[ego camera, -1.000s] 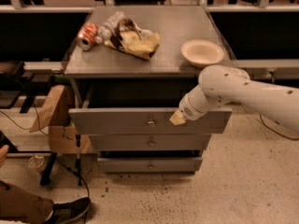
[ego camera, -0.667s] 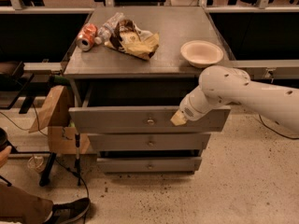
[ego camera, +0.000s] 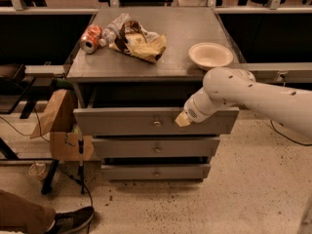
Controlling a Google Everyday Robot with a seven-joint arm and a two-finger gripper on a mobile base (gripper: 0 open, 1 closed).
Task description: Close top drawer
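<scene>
The top drawer (ego camera: 126,122) is a wide grey drawer with a small metal knob (ego camera: 157,123) at its centre. It stands pulled out a little from the grey cabinet (ego camera: 146,67), with a dark gap above its front panel. My gripper (ego camera: 183,119) is at the end of the white arm (ego camera: 253,94) and rests against the front panel, just right of the knob. Two narrower drawer fronts, the middle one (ego camera: 156,147) and the bottom one (ego camera: 156,171), sit below it.
On the cabinet top lie a red can (ego camera: 90,38), a plastic bottle (ego camera: 113,29), a crumpled chip bag (ego camera: 141,42) and a white bowl (ego camera: 210,55). A cardboard box (ego camera: 57,126) stands left of the cabinet. A person's shoe (ego camera: 73,219) is at the bottom left.
The drawer front sits slightly further in toward the cabinet than a second ago. My gripper has stayed pressed on the panel and moved in with it.
</scene>
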